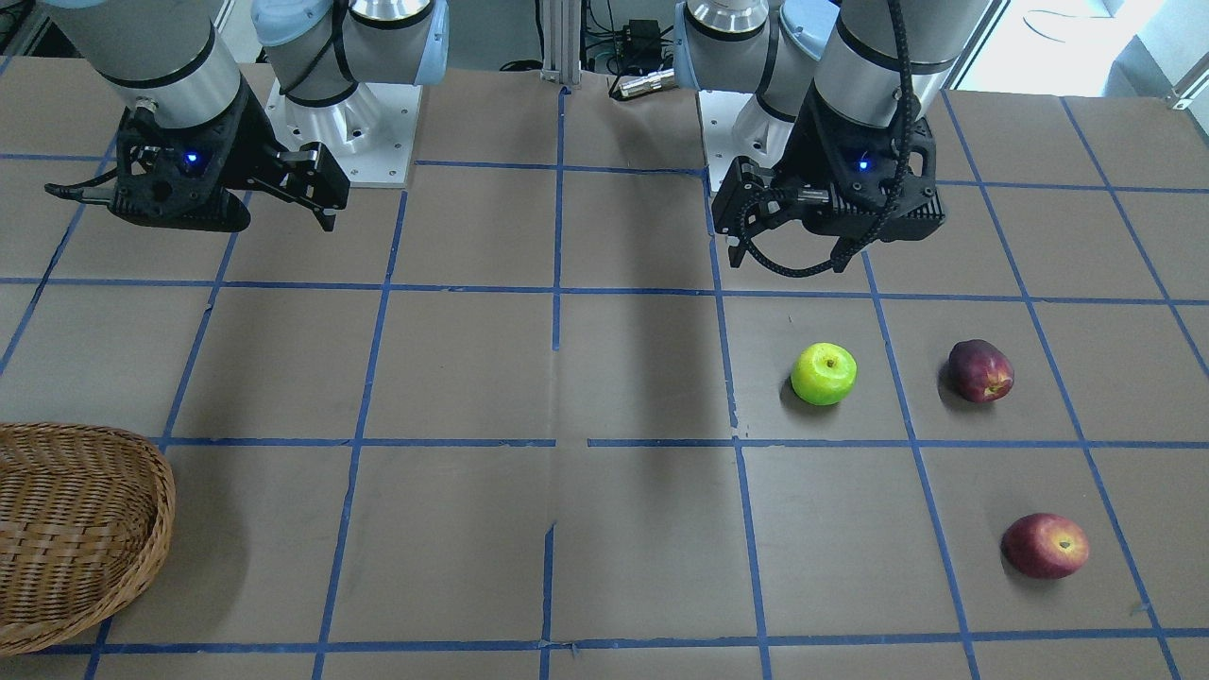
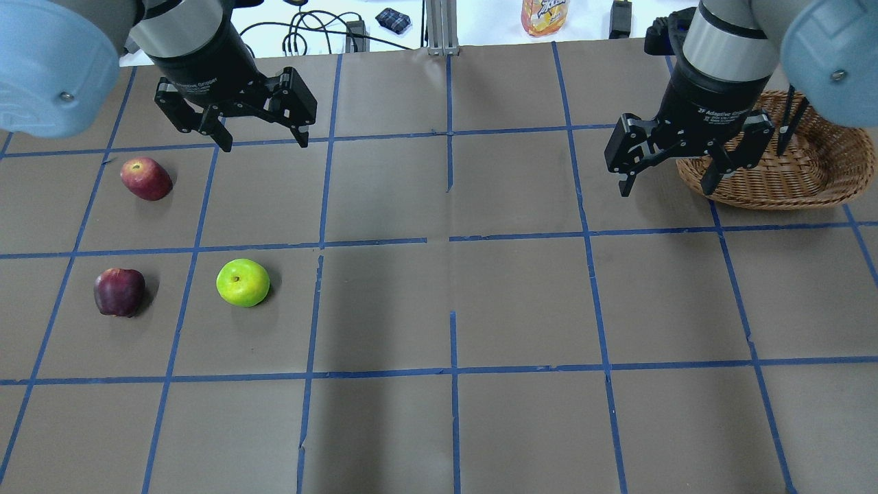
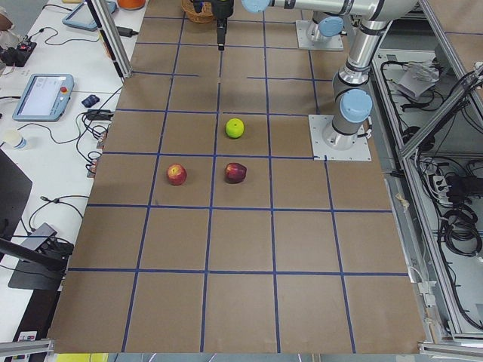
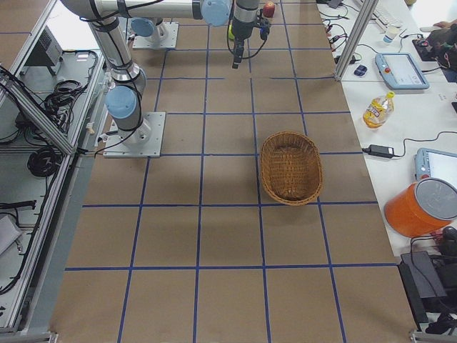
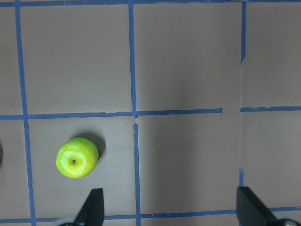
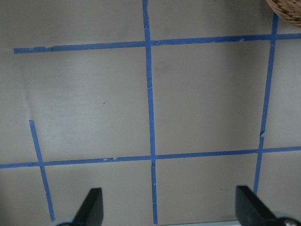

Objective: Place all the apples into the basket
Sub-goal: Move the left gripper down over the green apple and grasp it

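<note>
Brown table (image 2: 521,302), blue tape (image 2: 521,370) grid. On it: green apple (image 2: 242,282), maroon apple (image 2: 119,291), red apple (image 2: 146,178) — wicker basket (image 2: 789,200) well apart.

The table (image 2: 521,302) wears a brown, matt covering that looks like paper or card, ruled with smooth blue tape (image 2: 384,374) (ragged at a few joins). The basket (image 1: 76,510) is rough, light-brown woven wicker. The green apple (image 1: 824,374) has a smooth, glossy skin, while the maroon apple (image 1: 980,371) and red apple (image 1: 1045,546) show a duller waxy sheen. The left gripper (image 2: 264,145) and right gripper (image 2: 664,192) look like matt black plastic, under a satin silver metal wrist tube (image 2: 727,41) and smooth pale-blue joint caps (image 2: 48,62).
</note>
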Action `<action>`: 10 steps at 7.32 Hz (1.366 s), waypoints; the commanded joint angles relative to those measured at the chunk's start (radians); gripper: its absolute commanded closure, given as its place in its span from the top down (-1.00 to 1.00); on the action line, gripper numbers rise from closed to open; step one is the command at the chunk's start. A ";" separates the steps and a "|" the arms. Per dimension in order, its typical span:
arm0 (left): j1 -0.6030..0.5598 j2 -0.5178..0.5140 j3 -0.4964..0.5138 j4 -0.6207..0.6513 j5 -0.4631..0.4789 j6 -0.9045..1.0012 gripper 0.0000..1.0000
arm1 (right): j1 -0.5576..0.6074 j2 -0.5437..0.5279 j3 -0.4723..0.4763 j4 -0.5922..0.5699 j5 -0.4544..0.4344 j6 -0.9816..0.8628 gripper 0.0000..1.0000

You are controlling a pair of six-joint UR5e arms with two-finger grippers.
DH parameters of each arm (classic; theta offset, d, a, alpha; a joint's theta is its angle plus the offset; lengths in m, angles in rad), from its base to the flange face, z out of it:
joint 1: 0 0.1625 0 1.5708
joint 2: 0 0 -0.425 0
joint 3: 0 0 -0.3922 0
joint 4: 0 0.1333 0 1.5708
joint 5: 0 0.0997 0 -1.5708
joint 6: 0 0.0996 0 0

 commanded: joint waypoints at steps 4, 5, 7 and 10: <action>0.053 0.005 -0.061 -0.002 0.003 0.068 1.00 | 0.000 0.001 0.005 0.000 -0.001 0.004 1.00; 0.120 0.018 -0.139 0.004 0.000 0.134 1.00 | 0.000 0.001 0.005 -0.001 -0.002 0.004 1.00; 0.163 -0.004 -0.282 0.096 0.081 0.162 1.00 | 0.000 0.001 0.005 0.000 -0.004 0.004 1.00; 0.266 -0.103 -0.463 0.338 0.092 0.274 1.00 | 0.000 -0.001 0.014 -0.001 -0.002 0.004 1.00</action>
